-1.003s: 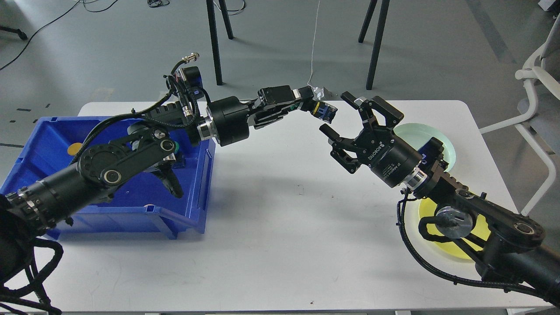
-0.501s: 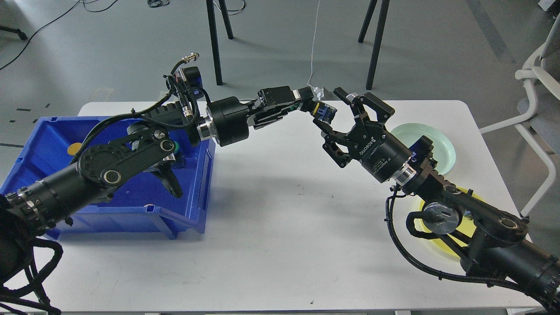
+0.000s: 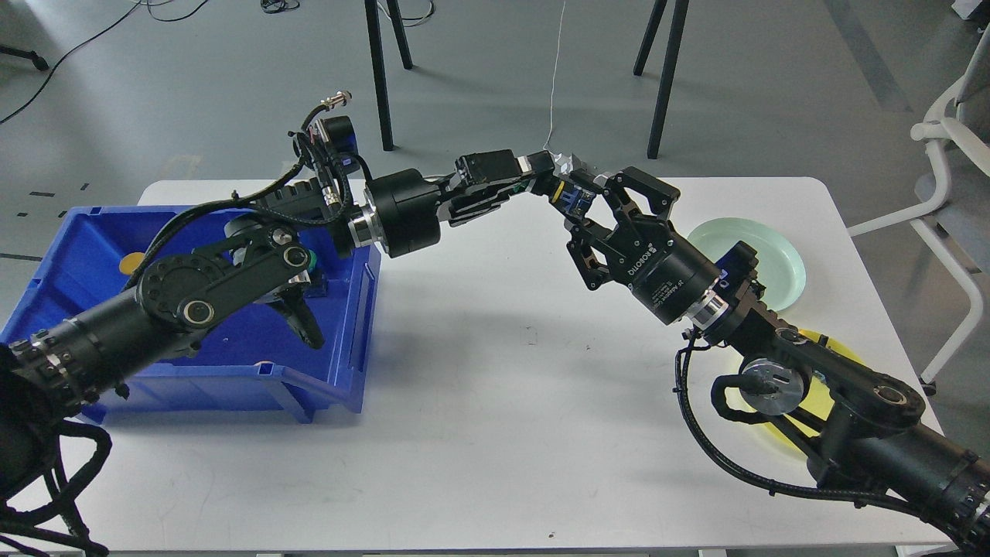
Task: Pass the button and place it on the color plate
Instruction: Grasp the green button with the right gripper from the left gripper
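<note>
My left gripper (image 3: 523, 182) reaches over the middle back of the white table (image 3: 479, 433) and is shut on a small blue and black button with a yellow ring (image 3: 575, 199), held in the air. My right gripper (image 3: 582, 206) comes from the right, its two fingers (image 3: 611, 188) standing above and below the button; I cannot tell if they touch it. A pale green plate (image 3: 773, 251) lies behind the right wrist. A yellow plate (image 3: 839, 354) lies nearer, mostly hidden by the right arm.
A blue bin (image 3: 352, 309) stands on the table's left side under my left arm, with an orange piece (image 3: 130, 263) and a green one (image 3: 313, 260) showing inside. Stand legs (image 3: 379, 77) and a white chair (image 3: 951, 131) are beyond the table.
My right gripper has moved left to the button, its jaws narrower than before. The left gripper and button have stayed in place.
</note>
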Controlling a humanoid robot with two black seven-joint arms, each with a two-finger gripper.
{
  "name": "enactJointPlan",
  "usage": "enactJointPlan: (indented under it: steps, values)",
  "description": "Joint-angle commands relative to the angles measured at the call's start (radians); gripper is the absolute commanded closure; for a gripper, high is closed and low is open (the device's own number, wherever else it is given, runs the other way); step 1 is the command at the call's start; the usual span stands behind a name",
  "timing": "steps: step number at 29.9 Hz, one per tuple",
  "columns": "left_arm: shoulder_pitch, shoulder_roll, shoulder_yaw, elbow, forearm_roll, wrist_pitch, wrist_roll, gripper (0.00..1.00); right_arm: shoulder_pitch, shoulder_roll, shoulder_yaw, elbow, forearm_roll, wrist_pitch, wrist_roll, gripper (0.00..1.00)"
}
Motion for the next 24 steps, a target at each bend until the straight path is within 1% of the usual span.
enactJointPlan:
  steps: [1, 3, 5, 8, 12, 19, 21, 24]
  values:
    - [0.000, 0.000, 0.000, 0.000, 0.000, 0.000, 0.001, 0.77, -0.001, 0.000, 0.002, 0.001, 0.000, 0.000, 0.000, 0.96]
    - [0.000, 0.000, 0.000, -0.001, 0.000, 0.000, 0.001, 0.73, -0.001, 0.000, 0.000, 0.001, 0.000, 0.000, 0.000, 0.98]
    - [0.002, -0.002, 0.000, -0.001, 0.000, 0.000, 0.001, 0.67, -0.001, 0.000, 0.000, -0.001, 0.000, 0.000, 0.000, 0.99]
    - [0.002, -0.002, 0.000, -0.001, -0.001, 0.000, 0.001, 0.38, -0.003, 0.000, 0.000, 0.002, 0.000, 0.000, 0.000, 0.99]
    - [-0.001, 0.000, 0.000, 0.000, -0.001, -0.001, 0.001, 0.23, -0.004, 0.001, 0.000, 0.002, 0.000, 0.000, 0.000, 0.99]
    - [-0.001, 0.003, -0.002, 0.002, -0.014, -0.001, 0.001, 0.06, -0.013, -0.011, 0.011, 0.005, 0.002, 0.000, 0.000, 0.99]
    - [-0.001, 0.002, -0.003, 0.002, -0.014, -0.003, 0.001, 0.06, -0.021, -0.020, 0.031, 0.007, 0.003, 0.000, 0.000, 0.99]
    - [-0.001, 0.003, -0.005, 0.002, -0.015, -0.003, 0.001, 0.05, -0.050, -0.066, 0.081, 0.007, 0.003, 0.000, 0.000, 0.99]
